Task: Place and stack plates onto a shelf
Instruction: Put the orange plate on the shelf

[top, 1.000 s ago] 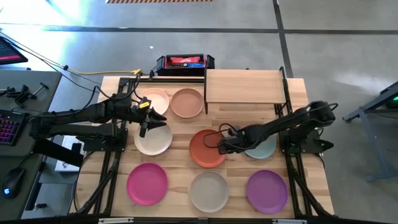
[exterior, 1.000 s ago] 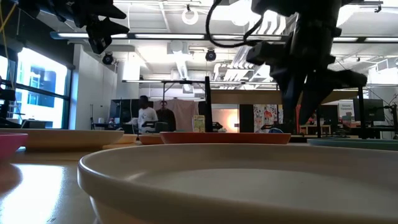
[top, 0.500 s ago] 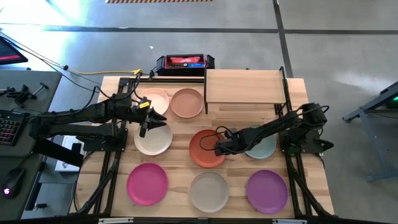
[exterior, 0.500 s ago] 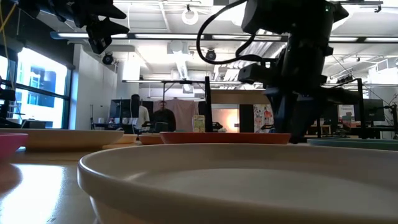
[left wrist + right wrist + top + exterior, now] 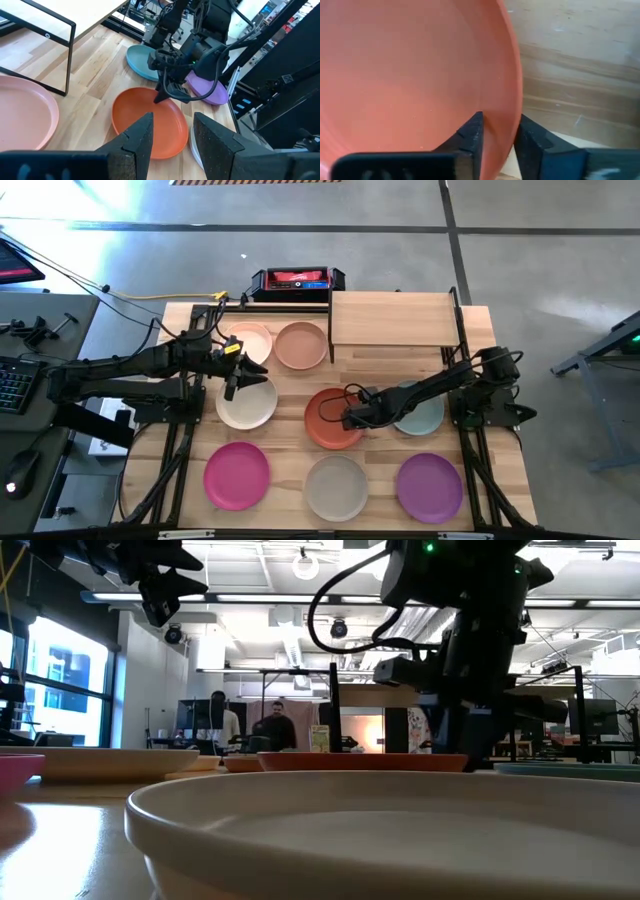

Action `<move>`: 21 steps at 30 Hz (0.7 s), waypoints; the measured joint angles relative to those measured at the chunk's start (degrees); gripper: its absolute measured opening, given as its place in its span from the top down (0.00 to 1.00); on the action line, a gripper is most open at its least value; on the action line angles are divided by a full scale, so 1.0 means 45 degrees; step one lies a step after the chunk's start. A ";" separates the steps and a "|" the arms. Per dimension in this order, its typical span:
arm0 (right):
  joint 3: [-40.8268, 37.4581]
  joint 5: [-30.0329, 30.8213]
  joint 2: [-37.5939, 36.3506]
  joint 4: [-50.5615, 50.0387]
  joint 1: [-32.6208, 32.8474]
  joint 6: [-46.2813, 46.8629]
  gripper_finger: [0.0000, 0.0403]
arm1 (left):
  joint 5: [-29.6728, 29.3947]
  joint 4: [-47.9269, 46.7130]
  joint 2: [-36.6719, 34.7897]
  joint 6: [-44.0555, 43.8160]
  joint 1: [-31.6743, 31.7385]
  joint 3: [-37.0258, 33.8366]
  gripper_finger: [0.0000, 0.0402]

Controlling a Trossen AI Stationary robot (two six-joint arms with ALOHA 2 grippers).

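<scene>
- Orange-red plate sits mid-table, shelf empty beyond it.
- Right gripper straddles its rim, fingers apparently not yet clamped; shallow bite could slip on lift.
- Left gripper hovers released over cream plate.

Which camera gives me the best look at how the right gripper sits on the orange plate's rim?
The right wrist view: the right gripper straddles the orange-red plate's rim, one finger inside, one outside, open. The high view shows only the arm reaching over that plate, the left wrist view shows it large, with the gripper at its rim, and the low view shows it edge-on.
</scene>
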 joint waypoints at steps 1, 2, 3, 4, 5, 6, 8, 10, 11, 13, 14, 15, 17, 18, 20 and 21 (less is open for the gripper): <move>0.0000 0.0009 0.0000 -0.0009 0.0000 -0.0009 0.86 | 0.0000 0.0003 0.0000 0.0000 0.0000 0.0000 0.68; 0.0000 0.0014 -0.0009 -0.0010 0.0000 -0.0006 0.90 | 0.0000 0.0005 0.0000 0.0000 0.0000 0.0000 0.68; 0.0000 0.0016 -0.0013 0.0009 0.0000 -0.0005 0.93 | 0.0000 0.0000 0.0000 0.0000 0.0000 0.0000 0.68; 0.0000 0.0012 -0.0023 0.0035 0.0000 -0.0020 0.96 | 0.0000 0.0000 0.0000 0.0000 0.0000 0.0000 0.68; 0.0005 -0.0009 -0.0032 0.0066 -0.0003 -0.0089 0.98 | 0.0000 0.0005 0.0000 0.0000 0.0000 0.0000 0.68; 0.0010 -0.0078 -0.0034 0.0085 -0.0005 -0.0133 0.98 | 0.0000 0.0005 0.0000 0.0000 0.0000 0.0000 0.68; 0.0010 -0.0189 -0.0034 0.0068 -0.0003 -0.0015 0.97 | 0.0000 0.0000 0.0000 0.0016 0.0000 0.0000 0.68; 0.0006 -0.0211 -0.0034 0.0083 0.0000 0.0031 0.98 | 0.0000 0.0001 0.0000 0.0098 0.0000 0.0000 0.68; 0.0010 -0.0234 -0.0041 0.0088 -0.0001 0.0034 0.99 | 0.0000 0.0000 0.0000 0.0137 0.0000 0.0000 0.68; 0.0010 -0.0286 -0.0123 0.0083 -0.0005 0.0034 0.99 | 0.0000 0.0003 0.0000 0.0221 0.0000 0.0000 0.68; 0.0005 -0.0294 -0.0176 0.0081 -0.0005 0.0032 0.99 | 0.0000 0.0001 0.0000 0.0223 0.0000 0.0000 0.68; 0.0001 -0.0338 -0.0275 0.0042 0.0004 0.0029 0.99 | 0.0000 0.0000 0.0000 0.0223 0.0000 0.0000 0.68; 0.0000 -0.0341 -0.0540 -0.0028 0.0005 -0.0081 1.00 | 0.0000 0.0004 -0.0002 0.0228 0.0000 0.0000 0.68; 0.0000 -0.0343 -0.0686 -0.0035 0.0005 -0.0214 1.00 | 0.0000 -0.0010 0.0000 0.0228 0.0000 0.0000 0.68; -0.0005 -0.0398 -0.1041 -0.0092 0.0000 -0.0383 1.00 | 0.0000 -0.0019 0.0000 0.0233 0.0000 0.0000 0.68; -0.0005 -0.0394 -0.1233 -0.0123 0.0000 -0.0484 1.00 | 0.0000 -0.0037 0.0000 0.0233 0.0000 0.0000 0.68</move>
